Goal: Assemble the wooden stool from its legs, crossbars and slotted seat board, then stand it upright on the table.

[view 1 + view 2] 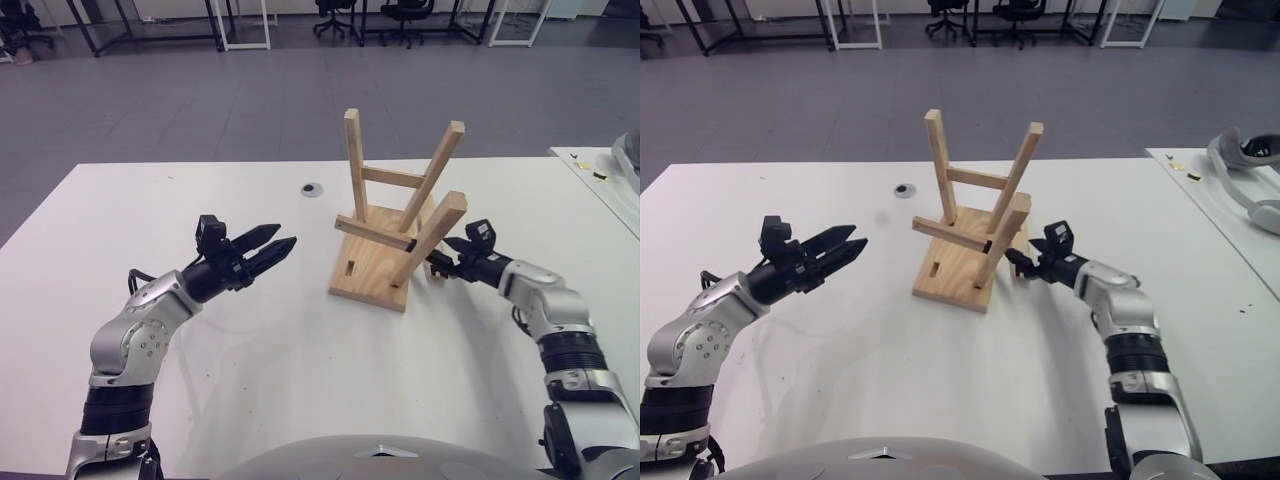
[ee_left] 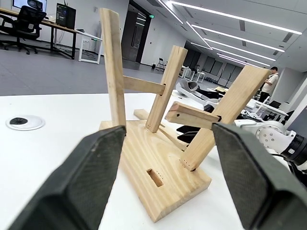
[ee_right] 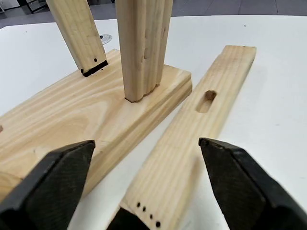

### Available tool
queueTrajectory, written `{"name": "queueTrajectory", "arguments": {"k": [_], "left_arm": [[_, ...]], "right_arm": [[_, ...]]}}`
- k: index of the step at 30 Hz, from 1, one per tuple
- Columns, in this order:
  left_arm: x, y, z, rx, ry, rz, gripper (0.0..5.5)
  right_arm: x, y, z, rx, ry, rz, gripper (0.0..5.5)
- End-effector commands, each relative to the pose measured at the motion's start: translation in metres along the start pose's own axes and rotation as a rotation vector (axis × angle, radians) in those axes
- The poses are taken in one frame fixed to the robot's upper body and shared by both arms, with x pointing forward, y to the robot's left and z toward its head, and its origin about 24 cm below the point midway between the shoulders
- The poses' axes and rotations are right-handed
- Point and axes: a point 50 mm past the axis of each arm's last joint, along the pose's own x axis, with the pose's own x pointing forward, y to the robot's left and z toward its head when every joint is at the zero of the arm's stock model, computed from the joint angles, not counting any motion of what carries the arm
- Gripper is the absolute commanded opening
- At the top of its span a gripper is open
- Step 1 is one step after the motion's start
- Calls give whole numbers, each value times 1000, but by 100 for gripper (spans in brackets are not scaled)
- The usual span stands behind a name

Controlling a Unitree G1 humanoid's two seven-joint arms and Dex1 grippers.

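The white counter (image 1: 300,400) bears a pale slotted wooden seat board (image 1: 365,280) with three legs (image 1: 355,165) and crossbars (image 1: 392,177) upright. Beside the board's right edge, a loose wooden leg (image 3: 192,139), its near end cut off, lies between the right gripper (image 1: 434,263)'s parted fingers. Left of the board, the left gripper (image 1: 285,237)'s fingers are apart.

txt: none legible | labels/nos: none | green sign (image 2: 151,16) far back: too small to read
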Motion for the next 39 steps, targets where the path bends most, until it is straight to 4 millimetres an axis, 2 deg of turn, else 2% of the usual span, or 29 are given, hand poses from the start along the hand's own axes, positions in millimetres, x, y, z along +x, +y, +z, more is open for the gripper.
{"name": "queueTrajectory", "arguments": {"k": [1,7,9,12,14,17,19,22,23,24,26,28,30,31,32,34,36,37,39], "left_arm": [[-1,5,-1,13,4,32,331],[-3,5,-3,12,-5,49,331],[-1,6,-3,14,-8,49,331],[-2,5,-5,15,-8,68,331],[-1,9,-10,-12,17,127,331],[1,15,-13,-62,32,203,331],[1,15,-13,-65,35,216,331],[1,19,-9,-59,28,251,331],[1,22,-7,-53,23,275,331],[1,26,0,-37,3,300,331],[3,34,22,11,-60,332,331],[6,41,55,90,-129,341,331],[14,42,101,186,-208,313,331],[22,38,125,219,-255,270,331],[30,33,144,234,-293,225,331],[53,10,174,229,-304,56,331],[71,-23,193,181,-282,-172,331],[79,-40,200,143,-266,-293,331],[88,-63,209,79,-238,-466,331]], "right_arm": [[6,-11,-22,16,56,-182,405],[7,-10,-21,-50,-10,-253,405],[3,-14,-30,-147,80,-301,376],[-5,-28,-41,-189,173,-399,321],[-10,-36,-50,-149,192,-463,290],[-10,-37,-61,49,151,-522,235],[-6,-33,-60,157,110,-528,213],[-3,-34,-48,211,46,-529,209],[-4,-37,-41,208,8,-538,209],[-6,-42,-25,207,-73,-558,209],[-12,-51,21,203,-283,-581,209],[-23,-54,81,179,-509,-562,209],[-41,-36,151,105,-759,-440,209],[-51,-18,180,43,-868,-322,209],[-59,0,198,4,-940,-204,209],[-73,51,225,-74,-1029,174,209],[-79,94,233,-126,-1005,499,209],[-78,109,233,-135,-975,611,209],[-75,125,228,-127,-901,759,209]]}}
